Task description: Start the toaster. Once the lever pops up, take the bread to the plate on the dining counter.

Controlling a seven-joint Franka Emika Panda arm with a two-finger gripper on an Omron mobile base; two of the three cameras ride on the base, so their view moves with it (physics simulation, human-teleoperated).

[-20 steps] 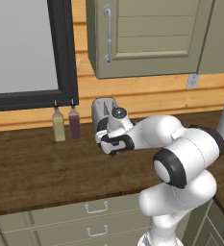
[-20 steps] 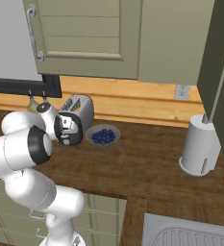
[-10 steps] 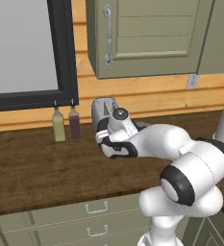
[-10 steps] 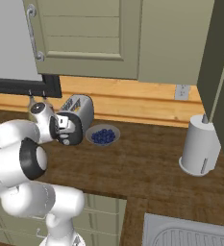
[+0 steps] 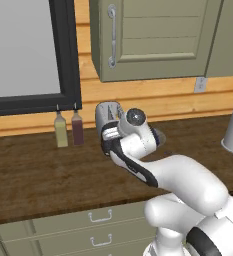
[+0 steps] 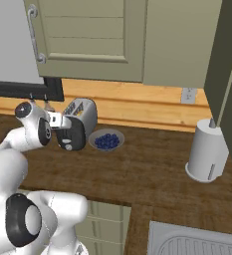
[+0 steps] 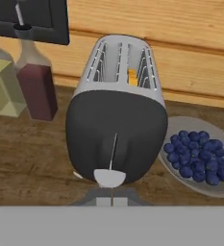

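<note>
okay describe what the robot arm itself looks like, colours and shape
The arm has smooth, rounded glossy white segments with dark grey to black joint bands and round caps. A dark strip runs along the forearm. The end effector is a small white block with dark trim. No cables or markings show.

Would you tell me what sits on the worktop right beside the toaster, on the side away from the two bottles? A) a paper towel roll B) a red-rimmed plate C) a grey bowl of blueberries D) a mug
C: the grey bowl of blueberries lies next to the toaster, opposite the two bottles.
</note>
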